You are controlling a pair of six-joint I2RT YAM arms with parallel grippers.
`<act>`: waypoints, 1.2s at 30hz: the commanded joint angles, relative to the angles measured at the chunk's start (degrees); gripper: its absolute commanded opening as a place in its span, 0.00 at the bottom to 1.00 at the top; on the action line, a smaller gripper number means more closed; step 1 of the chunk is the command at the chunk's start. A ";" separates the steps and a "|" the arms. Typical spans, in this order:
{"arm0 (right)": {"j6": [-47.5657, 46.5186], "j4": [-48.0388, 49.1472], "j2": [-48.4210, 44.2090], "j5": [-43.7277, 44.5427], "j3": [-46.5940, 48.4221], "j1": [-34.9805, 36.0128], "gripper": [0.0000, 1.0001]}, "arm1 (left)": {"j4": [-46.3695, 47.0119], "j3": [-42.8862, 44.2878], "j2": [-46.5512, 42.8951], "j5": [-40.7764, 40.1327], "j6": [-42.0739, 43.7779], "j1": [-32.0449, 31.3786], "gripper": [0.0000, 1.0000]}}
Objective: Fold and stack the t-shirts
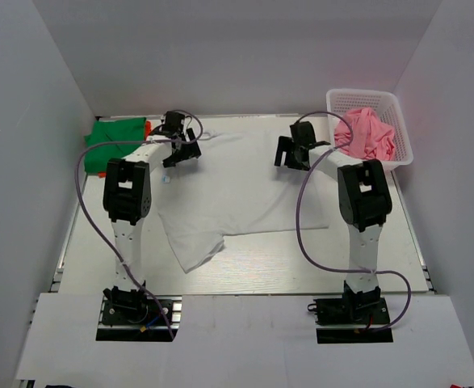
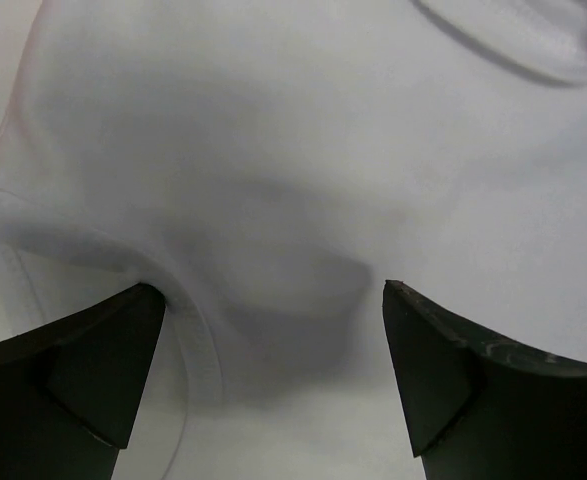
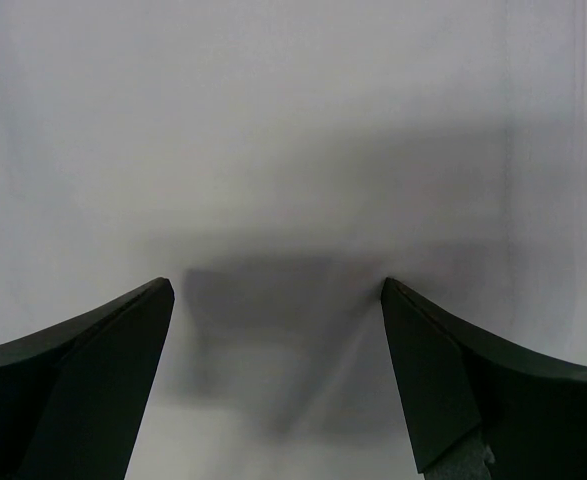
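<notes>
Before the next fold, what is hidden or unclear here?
- Orange t-shirt: top view, mostly under the green t-shirt; only slivers show.
- White t-shirt: top view, far edge partly covered by the left pincer and right pincer.
- Pink t-shirt: top view, bunched in the basket; its layout is unreadable.
- Right wrist view: plain white cloth only; which part, unclear.

Smooth white cloth t-shirt [image 3: 293, 150] filling the frame, right gripper [image 3: 278, 290] spread wide above it, two dark wedge-shaped fingers [image 3: 93, 370] at the lower corners, soft grey shadow on the fabric between them, nothing held
</notes>
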 commanded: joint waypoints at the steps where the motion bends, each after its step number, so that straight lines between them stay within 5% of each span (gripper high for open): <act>1: 1.20 -4.03 4.31 3.38 7.19 -0.77 0.90 | -6.76 8.22 6.71 0.15 0.44 1.12 1.00; 8: -2.83 -5.29 12.14 1.39 22.67 -2.00 0.90 | -12.57 33.17 17.63 1.20 5.35 1.12 1.00; 12: -6.62 -1.08 6.11 -0.64 19.10 -1.13 0.90 | -9.51 30.06 10.53 1.82 5.98 1.12 1.00; 16: -6.02 9.10 -7.59 -3.72 4.77 -0.25 0.90 | -7.13 16.45 -3.18 0.07 5.19 -0.29 1.00; 22: -0.65 18.27 -22.65 -4.25 -22.73 0.81 0.90 | -7.13 -19.09 -23.74 0.50 -5.17 -1.87 1.00; 31: 5.41 22.41 -33.55 -4.25 -33.75 0.20 0.90 | -11.88 -53.93 -59.22 6.55 -17.39 -6.70 1.00; 36: 5.94 20.39 -34.53 -0.65 -33.05 -0.07 0.90 | -10.65 -64.25 -64.99 12.55 -18.54 -7.76 0.96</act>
